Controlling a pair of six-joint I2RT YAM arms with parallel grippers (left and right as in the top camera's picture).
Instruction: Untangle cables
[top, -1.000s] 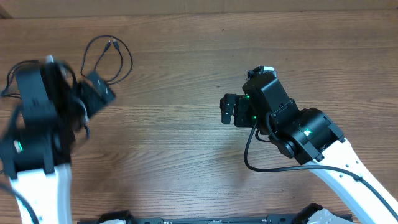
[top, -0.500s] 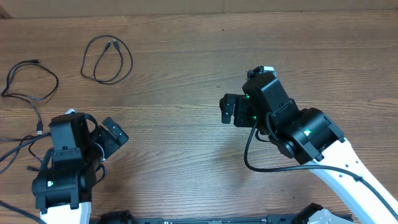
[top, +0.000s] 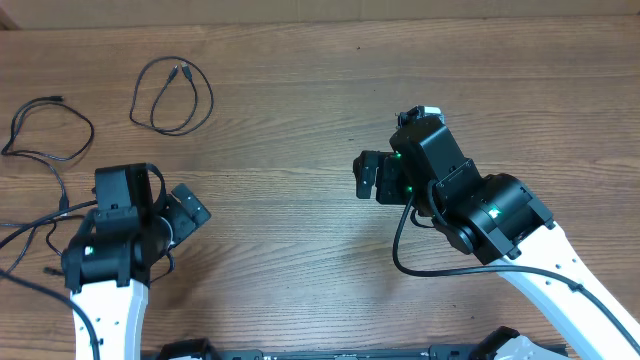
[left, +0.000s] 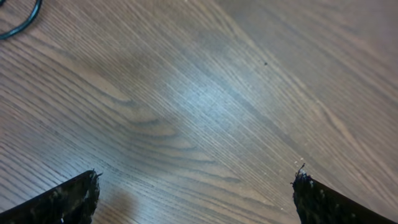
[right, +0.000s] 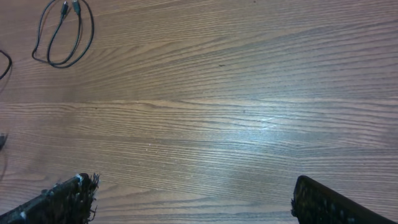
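Overhead: cables (top: 181, 72) lie loose, far left

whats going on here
Two robot arms sit at a wooden table, working on untangling thin black cables. Right now neither holds anything: the left gripper and the right gripper are both open over bare wood. The cables lie on the left side, not knotted together: one looped cable near the top and a second cable by the left edge. More black cord runs beside the left arm, partly hidden.
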